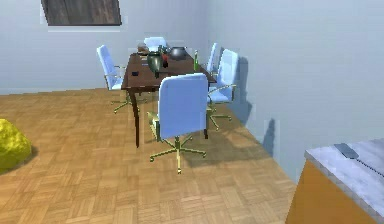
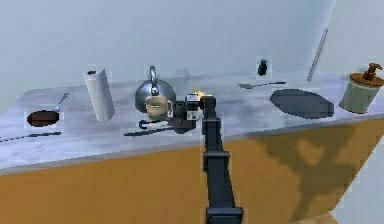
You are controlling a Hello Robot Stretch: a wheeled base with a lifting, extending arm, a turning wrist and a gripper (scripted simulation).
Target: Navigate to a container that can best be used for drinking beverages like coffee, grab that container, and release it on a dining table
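- The claw sat at the end of one dark arm, right by one tan cup.
- I could not tell if the claw was open or closed.
- I could not tell if it held the cup or only sat near it, because the cup looked to be standing on the long grey worktop.
- One shiny kettle stood just behind the cup.
- One white paper roll stood up to the left of the kettle.
- One dark red pan lay near the worktop's left end.
- One flat dark plate lay to the right, with one pale jar beside it.
- One small dark bottle stood at the back by the wall.
- In the forward view, one brown table stood near the far wall with a few small things on it.
- Five light blue chairs stood around it, and the nearest chair had its back to the camera.
- One yellow lump lay on the wood floor at the left edge.
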